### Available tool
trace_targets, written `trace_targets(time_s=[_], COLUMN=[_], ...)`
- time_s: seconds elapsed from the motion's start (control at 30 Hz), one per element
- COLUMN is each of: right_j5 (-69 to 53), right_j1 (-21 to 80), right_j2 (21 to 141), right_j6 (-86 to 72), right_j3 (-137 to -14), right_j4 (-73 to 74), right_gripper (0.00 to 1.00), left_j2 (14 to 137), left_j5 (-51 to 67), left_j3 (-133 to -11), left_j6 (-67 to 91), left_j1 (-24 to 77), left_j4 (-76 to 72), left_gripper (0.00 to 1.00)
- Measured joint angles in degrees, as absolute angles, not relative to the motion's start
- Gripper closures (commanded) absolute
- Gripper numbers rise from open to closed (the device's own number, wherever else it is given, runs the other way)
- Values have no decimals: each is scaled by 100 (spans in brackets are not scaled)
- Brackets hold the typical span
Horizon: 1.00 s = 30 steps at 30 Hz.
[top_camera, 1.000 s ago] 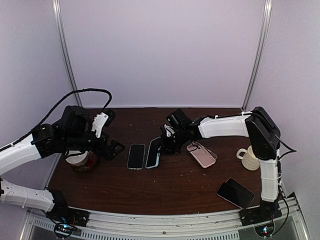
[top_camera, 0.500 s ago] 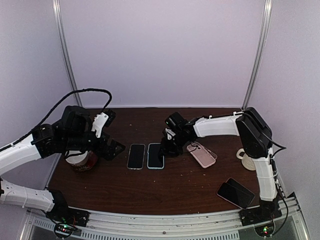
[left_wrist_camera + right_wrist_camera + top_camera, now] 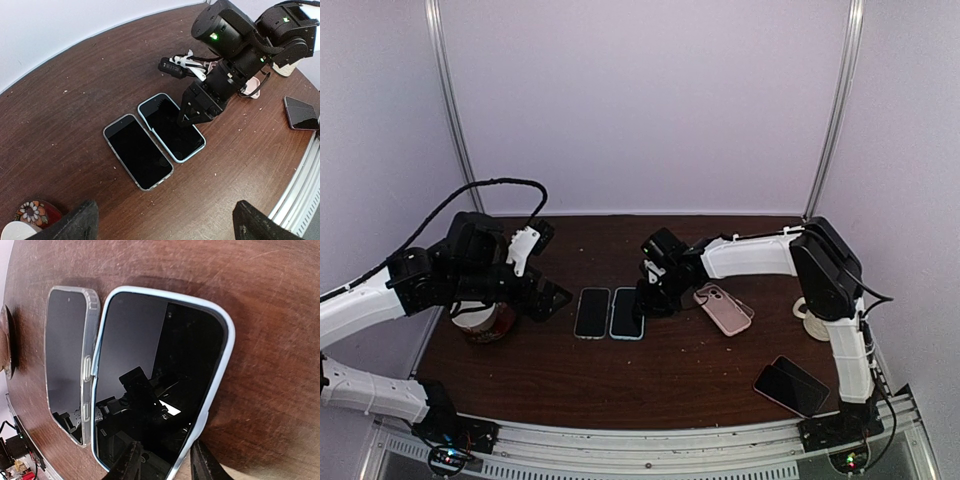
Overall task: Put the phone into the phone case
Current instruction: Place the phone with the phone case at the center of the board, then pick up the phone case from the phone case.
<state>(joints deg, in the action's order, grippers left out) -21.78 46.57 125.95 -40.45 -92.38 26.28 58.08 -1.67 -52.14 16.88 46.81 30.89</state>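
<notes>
A phone in a light blue case [image 3: 627, 313] [image 3: 170, 127] [image 3: 160, 375] lies flat, screen up, in the middle of the table. Its screen sits flush inside the case rim. My right gripper [image 3: 648, 298] [image 3: 194, 111] [image 3: 167, 464] hangs low over its far-right edge, open. One finger is over the screen and the other is past the rim, neither pinching it. Close to its left lies a second phone in a clear grey case [image 3: 592, 312] [image 3: 138, 151] [image 3: 67, 360]. My left gripper [image 3: 542, 290] [image 3: 170, 225] hovers wide open to the left of both phones, holding nothing.
An empty pink case [image 3: 724, 309] lies right of the right gripper. A dark phone [image 3: 790, 385] [image 3: 301, 111] rests near the front right. A white mug [image 3: 815, 316] stands at the right edge, a flowered mug [image 3: 485, 322] [image 3: 32, 212] under the left arm.
The blue-cased phone, held tilted on its edge a second ago, now lies flat beside the clear-cased one. The right jaws have parted and shifted slightly left. The left arm is unchanged.
</notes>
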Motion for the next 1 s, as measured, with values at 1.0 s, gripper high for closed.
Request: trace_targets(time_s=[1.0], right_j5=[399], right_j1=[4305], right_j2=[11017], right_j6=[-2196], right_j3=[-8707], right_j4=[5688], right_gripper=[40], left_j2=[5975], left_j5=[-64], left_j3=[-5214], left_j6=[1688], left_j1=[4659], left_j4=[3011], left_gripper=[3])
